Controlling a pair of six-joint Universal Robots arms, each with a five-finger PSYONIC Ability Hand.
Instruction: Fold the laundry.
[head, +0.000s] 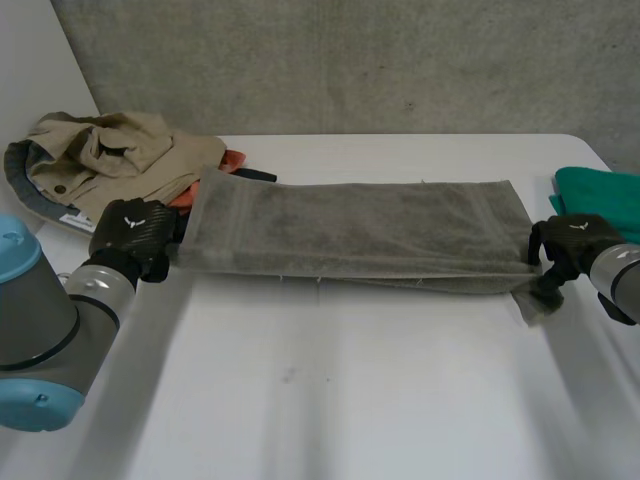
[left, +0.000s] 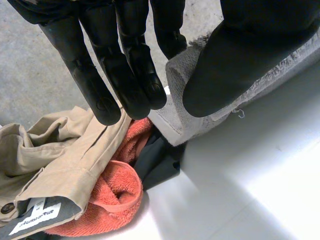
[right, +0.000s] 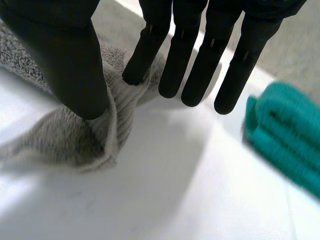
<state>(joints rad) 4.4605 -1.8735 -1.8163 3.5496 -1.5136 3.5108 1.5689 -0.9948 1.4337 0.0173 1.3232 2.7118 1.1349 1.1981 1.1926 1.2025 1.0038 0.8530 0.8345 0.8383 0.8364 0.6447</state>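
A long grey towel (head: 360, 235), folded lengthwise into a narrow band, is stretched left to right across the middle of the table (head: 330, 400). Its left end is lifted, and its near right corner is bunched. At the far left lies a heap: a crumpled beige garment (head: 105, 150) on top of an orange towel (left: 112, 195) and a black cloth (left: 157, 162). A folded green cloth (head: 600, 195) lies at the far right.

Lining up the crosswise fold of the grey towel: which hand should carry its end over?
Right, probably. The right hand pinches one end of the grey towel over bare table; the left hand holds the other end, crowded against the clothes pile.
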